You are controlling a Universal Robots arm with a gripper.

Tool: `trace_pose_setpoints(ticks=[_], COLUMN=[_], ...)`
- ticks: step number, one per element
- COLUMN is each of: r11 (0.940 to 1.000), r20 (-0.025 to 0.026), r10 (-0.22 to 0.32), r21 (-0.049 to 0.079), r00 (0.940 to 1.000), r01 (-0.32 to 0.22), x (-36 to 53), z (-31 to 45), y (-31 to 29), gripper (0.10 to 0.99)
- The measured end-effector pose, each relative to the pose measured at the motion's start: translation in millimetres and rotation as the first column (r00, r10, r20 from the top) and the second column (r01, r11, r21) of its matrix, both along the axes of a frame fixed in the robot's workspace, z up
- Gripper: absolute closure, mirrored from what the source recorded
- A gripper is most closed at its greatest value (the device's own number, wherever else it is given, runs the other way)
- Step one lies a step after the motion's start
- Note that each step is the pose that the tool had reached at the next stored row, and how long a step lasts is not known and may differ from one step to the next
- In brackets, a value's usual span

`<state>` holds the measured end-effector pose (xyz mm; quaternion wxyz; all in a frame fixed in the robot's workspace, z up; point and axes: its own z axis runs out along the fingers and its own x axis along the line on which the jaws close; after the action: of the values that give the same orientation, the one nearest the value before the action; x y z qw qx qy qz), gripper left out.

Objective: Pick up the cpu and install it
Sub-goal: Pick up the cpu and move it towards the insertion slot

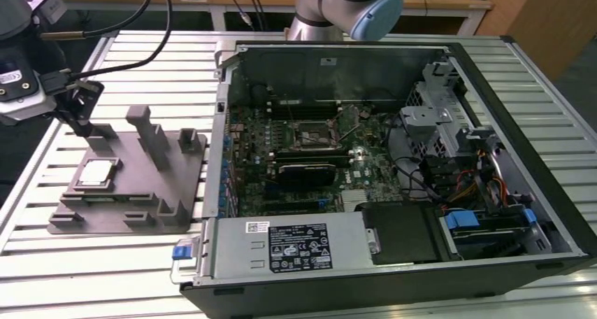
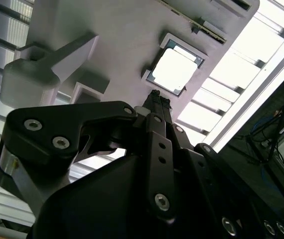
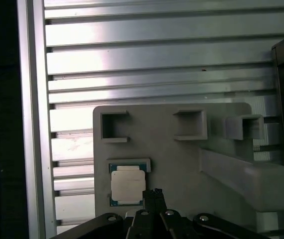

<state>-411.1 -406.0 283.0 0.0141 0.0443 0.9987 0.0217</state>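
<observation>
The cpu (image 3: 126, 185) lies just beside the gripper (image 3: 152, 193).

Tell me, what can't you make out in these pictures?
The cpu underside: both wrist views, hidden against the tray.
The cpu markings: second wrist view, lost in glare.
The socket inside: exterior view, too small.
The arm: exterior view, cut off by top and left edges.

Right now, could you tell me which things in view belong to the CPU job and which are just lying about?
Part of the job:
cpu, sitting in the grey tray
gripper, over the tray near the cpu
motherboard socket

Just there:
power supply
drive cables
slatted table
</observation>
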Motion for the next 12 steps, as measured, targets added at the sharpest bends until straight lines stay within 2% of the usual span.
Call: trace_pose_setpoints(ticks=[12], r11=[1.0], r20=[-0.0001], r10=[0.0], r21=[0.0], r00=[1.0], r01=[0.0], x=[-1.6], z=[-8.5], y=[0.0], gripper=[0.98])
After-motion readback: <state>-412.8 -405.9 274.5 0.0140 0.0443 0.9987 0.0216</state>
